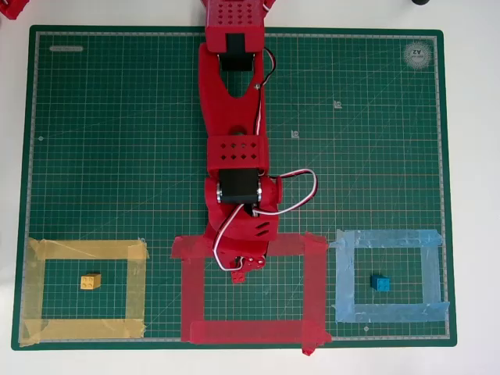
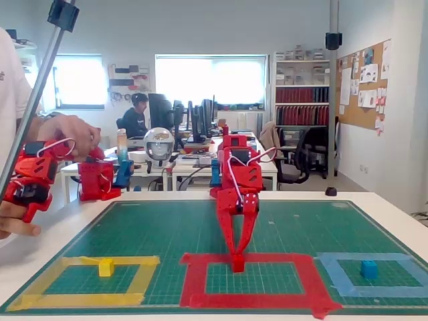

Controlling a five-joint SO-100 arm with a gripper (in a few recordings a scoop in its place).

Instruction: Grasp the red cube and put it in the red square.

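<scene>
My red gripper (image 1: 243, 268) points down over the red square (image 1: 250, 330), just inside its top strip. In the fixed view the two fingers narrow to a point at the gripper (image 2: 237, 256), and a small red block there looks like the red cube (image 2: 237, 264), touching the mat. From overhead, a bit of the red cube (image 1: 238, 276) peeks out below the fingertips, the rest hidden by the arm. The jaws stand shut and empty. The red square (image 2: 254, 294) lies at the mat's front middle.
A yellow cube (image 1: 91, 282) sits inside the yellow tape square (image 1: 86, 250) on the left. A blue cube (image 1: 380, 283) sits inside the light-blue tape square (image 1: 387, 238) on the right. The green cutting mat (image 1: 117, 141) covers the table.
</scene>
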